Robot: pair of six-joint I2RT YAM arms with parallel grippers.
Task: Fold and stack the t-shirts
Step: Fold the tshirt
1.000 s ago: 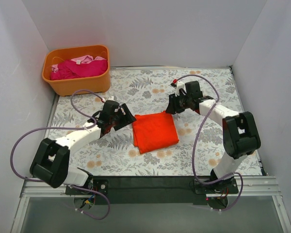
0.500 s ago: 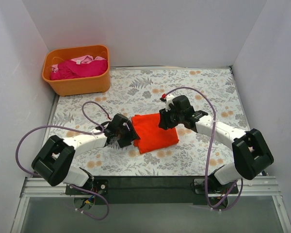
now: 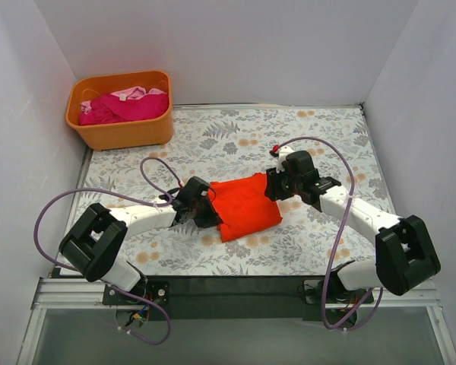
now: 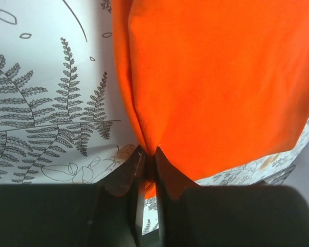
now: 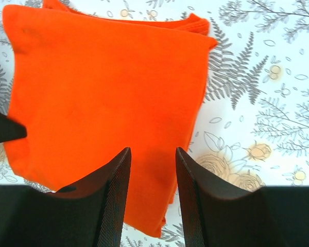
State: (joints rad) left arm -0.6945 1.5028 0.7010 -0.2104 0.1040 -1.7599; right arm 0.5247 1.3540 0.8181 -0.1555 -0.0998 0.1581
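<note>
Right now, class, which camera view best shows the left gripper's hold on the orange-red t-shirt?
The left wrist view: the left gripper pinches the edge of the orange-red t-shirt between shut fingers. The top external view shows it at the shirt's left edge, jaws unreadable; the right wrist view catches only a dark tip.

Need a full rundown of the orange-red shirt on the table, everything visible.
The bright orange-red fabric t-shirt lies folded into a rough, slightly skewed rectangle mid-table on the floral-print table cover. It looks soft and plain, with stacked layers showing along one edge. The left pincer is pinched on its left edge, puckering the cloth there. The right pincer stands open at its right side; contact there is unclear.
</note>
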